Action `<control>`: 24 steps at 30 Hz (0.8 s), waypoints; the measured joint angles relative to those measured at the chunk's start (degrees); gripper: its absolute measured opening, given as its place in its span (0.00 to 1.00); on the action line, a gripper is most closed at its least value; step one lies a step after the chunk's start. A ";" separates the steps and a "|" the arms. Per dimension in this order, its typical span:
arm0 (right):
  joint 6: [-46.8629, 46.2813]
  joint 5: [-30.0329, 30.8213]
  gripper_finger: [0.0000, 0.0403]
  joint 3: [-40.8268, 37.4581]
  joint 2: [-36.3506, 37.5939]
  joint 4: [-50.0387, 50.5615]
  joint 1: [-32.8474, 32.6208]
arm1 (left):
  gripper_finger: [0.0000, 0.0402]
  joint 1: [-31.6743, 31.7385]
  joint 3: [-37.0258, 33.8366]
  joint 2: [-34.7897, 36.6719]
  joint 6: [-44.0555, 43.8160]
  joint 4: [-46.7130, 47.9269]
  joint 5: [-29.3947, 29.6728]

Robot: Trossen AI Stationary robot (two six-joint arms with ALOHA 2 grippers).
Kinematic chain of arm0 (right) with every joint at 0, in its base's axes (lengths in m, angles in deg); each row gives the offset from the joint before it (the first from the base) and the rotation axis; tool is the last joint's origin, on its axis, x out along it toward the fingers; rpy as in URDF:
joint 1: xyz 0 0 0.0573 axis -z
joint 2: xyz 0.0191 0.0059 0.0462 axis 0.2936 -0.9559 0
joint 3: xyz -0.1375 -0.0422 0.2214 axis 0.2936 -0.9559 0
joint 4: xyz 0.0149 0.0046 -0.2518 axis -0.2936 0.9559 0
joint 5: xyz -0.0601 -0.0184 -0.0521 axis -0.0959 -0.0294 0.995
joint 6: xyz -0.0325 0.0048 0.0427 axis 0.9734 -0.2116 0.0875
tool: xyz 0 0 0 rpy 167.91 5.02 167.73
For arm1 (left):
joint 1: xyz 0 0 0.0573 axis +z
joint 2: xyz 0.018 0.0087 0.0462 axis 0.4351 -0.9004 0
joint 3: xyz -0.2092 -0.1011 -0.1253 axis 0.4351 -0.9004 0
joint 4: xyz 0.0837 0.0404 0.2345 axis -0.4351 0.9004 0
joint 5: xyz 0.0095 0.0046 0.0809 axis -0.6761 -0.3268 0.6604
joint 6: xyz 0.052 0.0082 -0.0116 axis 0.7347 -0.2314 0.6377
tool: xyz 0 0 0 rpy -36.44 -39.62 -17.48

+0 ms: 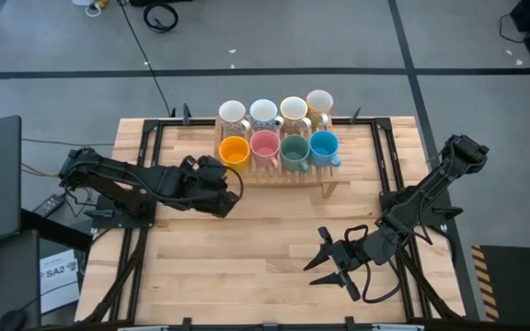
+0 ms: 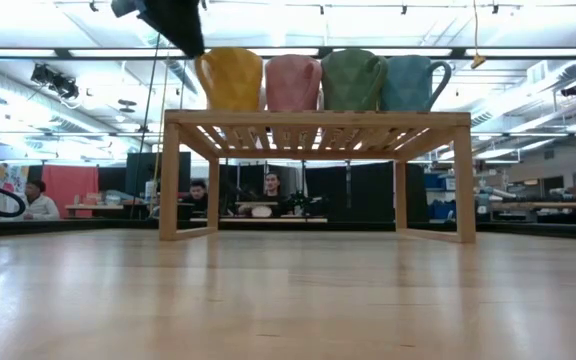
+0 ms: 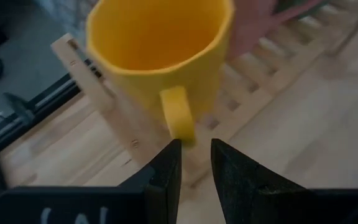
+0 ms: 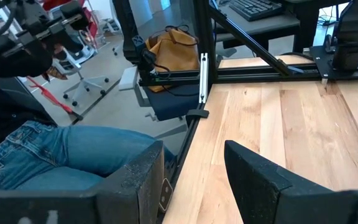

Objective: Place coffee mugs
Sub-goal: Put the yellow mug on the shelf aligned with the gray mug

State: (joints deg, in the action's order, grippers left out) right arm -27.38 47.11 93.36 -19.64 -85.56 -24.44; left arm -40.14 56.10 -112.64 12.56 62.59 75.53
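Note:
Eight coffee mugs stand on a wooden slatted rack (image 1: 331, 187) at the table's far middle. The back row holds white and cream mugs (image 1: 263, 112). The front row holds the orange mug (image 1: 235, 150), the pink mug (image 1: 264, 144), the green mug (image 1: 294, 150) and the blue mug (image 1: 324, 145). My left gripper (image 3: 195, 147) is just near-left of the orange mug (image 3: 160, 50). It is open by a narrow gap, its tips at the mug's handle (image 3: 179, 118). My right gripper (image 1: 313, 274) is open and empty over the near right of the table. My left gripper comes at the orange mug from the table's near side, with its fingertips (image 3: 174, 152) at the lower end of the handle (image 3: 183, 134). I cannot tell whether they touch it. The mug stands upright on the rack.
The rack (image 2: 318, 120) stands on legs above the tabletop, with bare wood (image 1: 265, 239) on its near side. Black frame rails (image 1: 150, 147) run along the table's sides. A seated person in jeans (image 4: 55, 155) is beside the table; more people (image 2: 268, 188) sit far behind it.

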 joint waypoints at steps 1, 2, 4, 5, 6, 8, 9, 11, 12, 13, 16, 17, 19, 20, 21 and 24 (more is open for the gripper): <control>0.00 0.02 0.44 0.00 0.00 0.00 0.00 | 0.23 0.00 0.00 0.00 0.76 -1.15 -0.05; 0.00 0.01 0.44 0.00 0.00 0.00 0.01 | 0.23 -0.02 0.00 0.00 1.78 -2.15 -0.23; 0.00 0.01 0.44 0.00 0.00 0.01 0.01 | 0.23 0.00 0.00 0.00 4.34 -3.14 -1.16; 0.00 0.02 0.44 0.00 0.00 0.02 0.02 | 0.23 -0.02 0.00 0.00 4.70 -3.26 -1.66; 0.00 0.01 0.44 0.00 0.00 0.02 0.01 | 0.23 -0.10 0.00 0.00 4.89 -3.21 -1.92; 0.00 0.02 0.44 0.00 0.00 0.02 0.02 | 0.23 -0.13 0.00 0.00 4.94 -3.23 -2.02; 0.01 0.02 0.44 0.00 0.00 0.02 0.02 | 0.23 -0.14 0.00 0.00 4.93 -3.24 -2.13; 0.01 0.01 0.44 0.00 0.00 0.02 0.01 | 0.23 -0.13 0.00 0.00 4.99 -3.35 -2.16; 0.00 0.01 0.44 0.00 0.00 0.02 0.02 | 0.23 -0.13 0.00 0.00 5.02 -3.42 -2.16; 0.00 0.02 0.44 0.00 0.00 0.02 0.02 | 0.23 -0.13 0.00 0.00 5.02 -3.41 -2.16; 0.00 0.00 0.44 0.00 0.00 0.02 0.02 | 0.23 -0.13 0.00 0.00 5.19 -3.03 -2.16; 0.00 0.01 0.44 0.00 0.00 0.02 0.02 | 0.23 -0.14 0.00 0.15 5.20 -2.43 -2.18; 0.00 0.00 0.44 0.00 0.00 0.04 0.02 | 0.23 -0.14 0.01 0.59 5.17 -0.99 -2.17; 0.00 0.00 0.44 0.00 -0.01 0.03 0.02 | 0.23 -0.13 0.03 0.77 5.17 -0.17 -2.15; 0.01 0.01 0.44 0.00 0.00 0.04 0.02 | 0.23 -0.14 0.04 0.95 5.16 0.88 -2.19; 0.00 0.01 0.44 0.00 0.00 0.04 0.02 | 0.23 -0.35 0.04 1.55 4.95 3.03 -2.58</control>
State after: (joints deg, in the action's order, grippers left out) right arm -27.38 47.12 93.36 -19.64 -85.52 -24.42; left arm -40.49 56.14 -111.08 17.51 65.62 72.95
